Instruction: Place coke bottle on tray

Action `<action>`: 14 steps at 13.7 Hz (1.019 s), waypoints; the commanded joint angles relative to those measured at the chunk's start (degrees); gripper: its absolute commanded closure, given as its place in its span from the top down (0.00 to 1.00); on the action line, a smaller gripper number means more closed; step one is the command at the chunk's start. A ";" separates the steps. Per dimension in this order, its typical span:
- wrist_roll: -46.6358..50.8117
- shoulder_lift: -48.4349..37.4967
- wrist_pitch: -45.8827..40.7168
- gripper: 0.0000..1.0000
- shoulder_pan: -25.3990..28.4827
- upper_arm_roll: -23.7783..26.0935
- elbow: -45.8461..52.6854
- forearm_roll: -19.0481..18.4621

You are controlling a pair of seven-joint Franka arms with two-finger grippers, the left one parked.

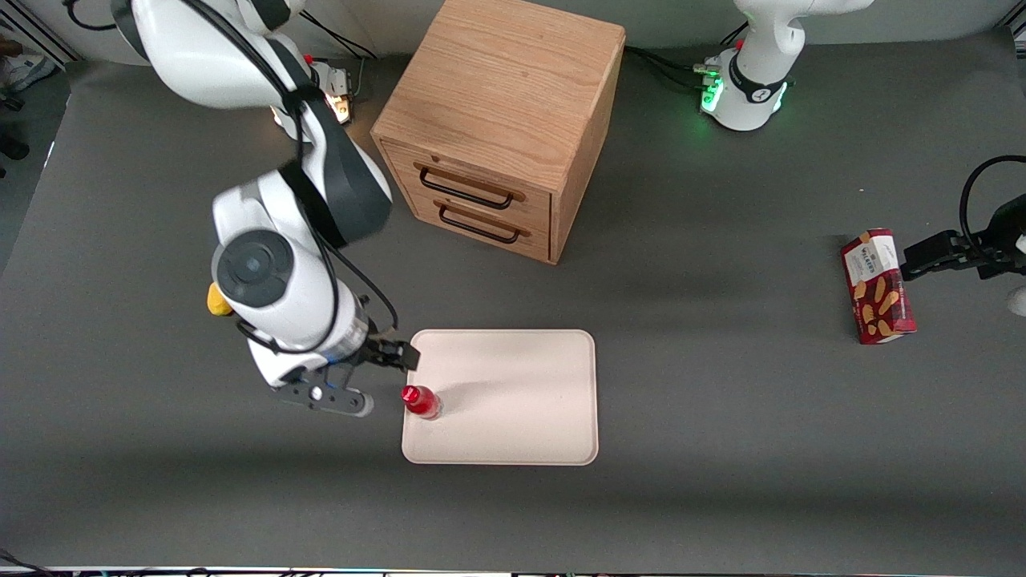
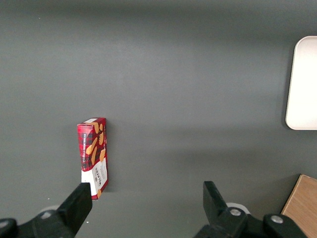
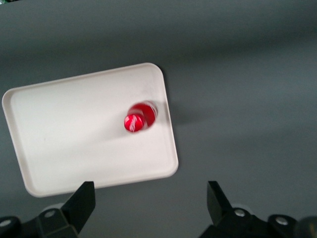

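Presently, gripper (image 3: 148, 208): fingers spread wide with nothing between them, hanging above the bare table just off the tray's edge on the working arm's end.
Coke bottle (image 1: 422, 401): standing upright on the tray, cap up, close inside the rim nearest the gripper; free of any grip.
Bearing: in the front view the bottle sits at about four o'clock from the gripper, near but apart from it.
Long axis: vertical, so the wrist view looks almost straight down on the cap.
Tray (image 1: 521, 401): flat on the table, at six o'clock from the wooden drawer cabinet (image 1: 501, 120).
Judgement: placement looks done; only a clean retreat remains.
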 commanded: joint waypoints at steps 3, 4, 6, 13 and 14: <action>1.89 -9.25 -12.90 1.00 -0.37 3.20 -1.56 -1.04; 1.54 -10.75 -14.93 1.00 -0.81 3.20 -1.65 -0.96; 0.92 -13.30 -18.01 1.00 -3.35 4.60 -2.17 -0.60; -18.29 -26.39 -15.84 1.00 -18.72 8.21 -17.89 -0.08; -22.33 -28.58 -13.04 1.00 -21.00 8.21 -21.56 0.19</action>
